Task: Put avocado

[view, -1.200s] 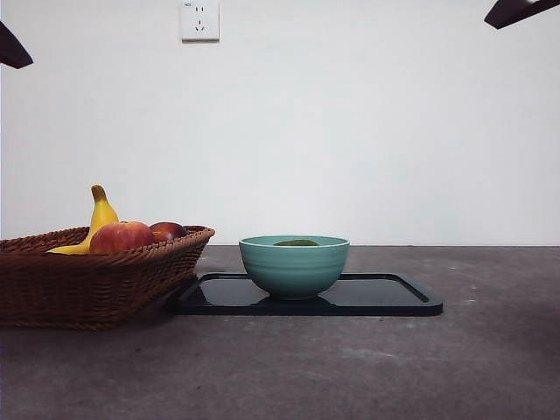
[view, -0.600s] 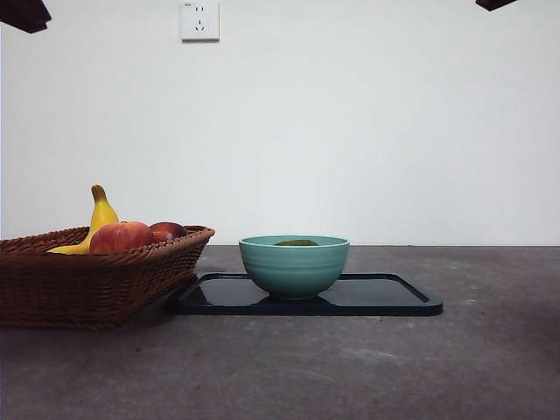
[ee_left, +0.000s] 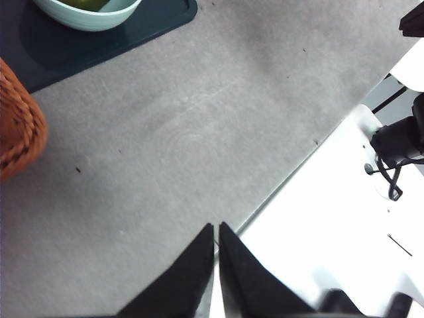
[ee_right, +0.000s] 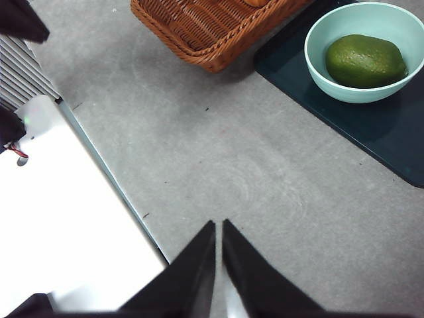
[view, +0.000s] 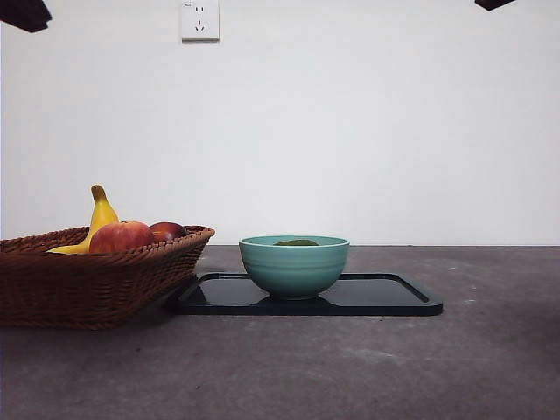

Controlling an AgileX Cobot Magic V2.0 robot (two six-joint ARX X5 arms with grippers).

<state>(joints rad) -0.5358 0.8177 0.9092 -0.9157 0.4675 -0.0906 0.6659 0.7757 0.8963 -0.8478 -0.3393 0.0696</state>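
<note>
- You find the avocado [ee_right: 366, 61] lying on its side inside the teal bowl [view: 294, 265]; in the front view only a dark green sliver of it [view: 296, 242] shows above the rim.
- The bowl stands on the dark tray [view: 385, 296], about the middle of the tray in the front view, and the tray lies flat on the grey bench [view: 367, 367].
- At 9 o'clock from the bowl you see the wicker basket [view: 79, 284], its near corner just beside the tray's edge.
- In the basket sit a yellow banana [view: 100, 217] standing tip-up, a red apple [view: 122, 237] in front of it, and a darker red fruit [view: 169, 230] at the apple's 3 o'clock.
- The left gripper [ee_left: 217, 232] hangs over bare bench, well apart from the bowl, with its fingers pressed together and holding nothing.
- The right gripper [ee_right: 218, 228] hangs over bare bench too, well apart from bowl and basket, its fingers likewise pressed together and empty.
- In the front view both arms show only as dark tips at 11 and 1 o'clock, at the top corners.
- A white wall socket [view: 199, 19] sits on the wall at about 11 o'clock, above the basket.
</note>
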